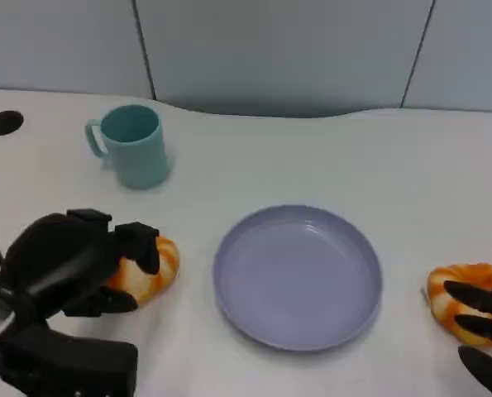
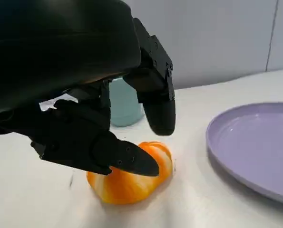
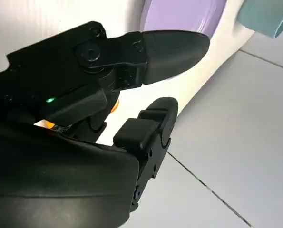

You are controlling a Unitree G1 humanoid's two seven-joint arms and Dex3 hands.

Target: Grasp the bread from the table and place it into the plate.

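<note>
White bench (image 1: 378, 165) is carrying a lilac plate (image 1: 298, 277) at its middle and a teal mug (image 1: 132, 145) behind. Left hand (image 1: 80, 260) is opening its fingers (image 2: 127, 159) around one bread (image 1: 150, 273); right hand (image 1: 485, 331) is touching another bread (image 1: 460, 298), grip unclear.

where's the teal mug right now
In the head view the teal mug stands upright at the table's far left, beyond the left hand and the bread under it, up and left of the purple plate.
</note>
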